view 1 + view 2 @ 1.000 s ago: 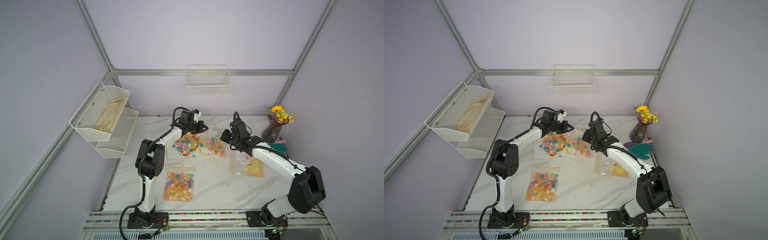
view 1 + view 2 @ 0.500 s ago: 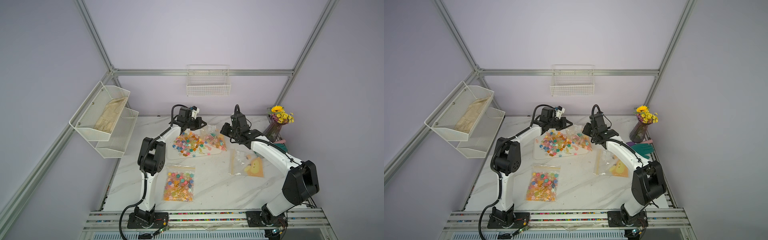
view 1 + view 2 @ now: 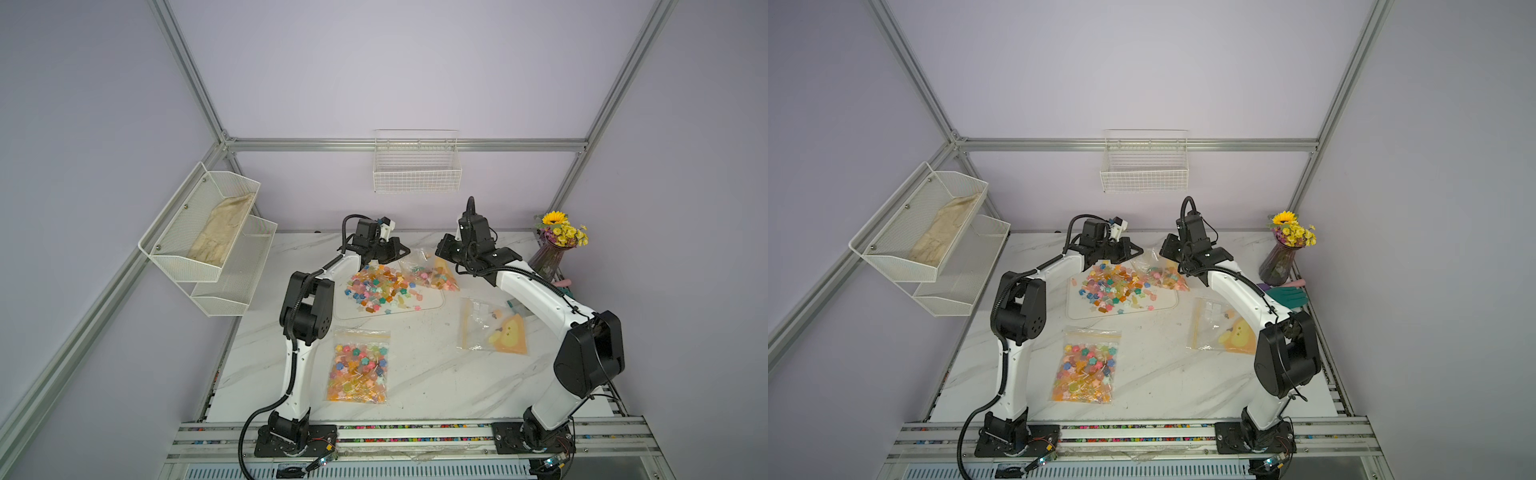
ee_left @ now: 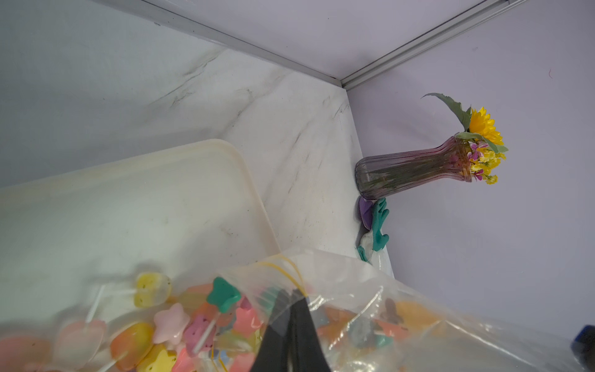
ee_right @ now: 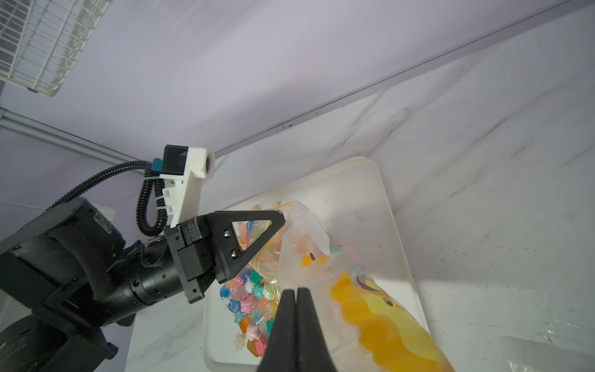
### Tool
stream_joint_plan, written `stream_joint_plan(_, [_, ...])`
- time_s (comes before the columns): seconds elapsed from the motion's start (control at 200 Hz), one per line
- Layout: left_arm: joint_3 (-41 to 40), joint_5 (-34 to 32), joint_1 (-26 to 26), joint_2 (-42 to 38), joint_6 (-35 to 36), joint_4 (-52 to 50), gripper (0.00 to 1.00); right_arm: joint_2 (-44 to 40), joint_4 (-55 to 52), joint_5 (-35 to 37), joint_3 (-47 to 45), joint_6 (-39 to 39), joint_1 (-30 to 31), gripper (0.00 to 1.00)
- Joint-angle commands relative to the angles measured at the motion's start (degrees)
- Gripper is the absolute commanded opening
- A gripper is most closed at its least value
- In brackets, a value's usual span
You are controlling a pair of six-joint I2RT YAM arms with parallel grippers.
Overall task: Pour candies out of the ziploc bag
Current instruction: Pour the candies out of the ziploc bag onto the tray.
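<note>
**Two arms hold the candy bag over the tray**

The left arm (image 3: 297, 365) and the right arm (image 3: 540, 295) meet near the back of the bench (image 3: 415, 374). The ziploc bag (image 3: 430, 270) hangs between them, low over a white tray (image 3: 430, 305). The left jaws are clenched on one edge of the bag, by its yellow strip. The right jaws are squeezed tight on another edge of the bag. Many candies (image 3: 380, 286) lie in a heap on the tray. More of them sit inside the bag. A second bag (image 3: 359, 368), full of sweets, lies flat nearer the front. A third bag (image 3: 494, 332) with a yellow picture lies under the right arm. A vase (image 3: 546, 259) of flowers stands in the back corner.
</note>
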Motion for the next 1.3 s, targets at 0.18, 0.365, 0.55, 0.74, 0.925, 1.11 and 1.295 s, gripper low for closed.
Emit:
stream_joint_plan(0.18, [3.8,2.1,1.7,-0.1,-1.3,5.4,0.01,2.9,2.7,-2.3,4.3,-1.2,-0.3,0.0])
stream_joint_plan(0.365, [1.5,2.3,2.6,-0.6,-2.3,8.0,0.01,4.3,2.5,-2.8,6.5,-1.4,-0.3,0.0])
stream_joint_plan(0.55, [0.5,2.9,3.3,-0.8,-2.8,9.3,0.01,5.2,2.1,-4.2,9.0,-2.7,-0.2,0.0])
stream_joint_plan(0.74, [-2.2,3.1,3.7,-1.5,-3.4,11.2,0.02,6.3,1.3,-5.1,11.4,-3.9,0.5,0.0])
stream_joint_plan(0.925, [-3.9,3.1,3.7,-2.0,-3.8,12.2,0.02,7.9,-0.2,-5.3,14.9,-4.6,1.6,0.0])
stream_joint_plan(1.11, [-7.7,2.1,3.8,-3.1,-4.0,13.9,0.02,9.4,-2.2,-5.0,17.9,-4.9,2.0,0.0])
stream_joint_plan(1.295, [-11.9,1.7,3.8,-4.5,-5.9,17.3,0.02,10.0,-3.3,-4.7,19.1,-5.1,2.1,0.0])
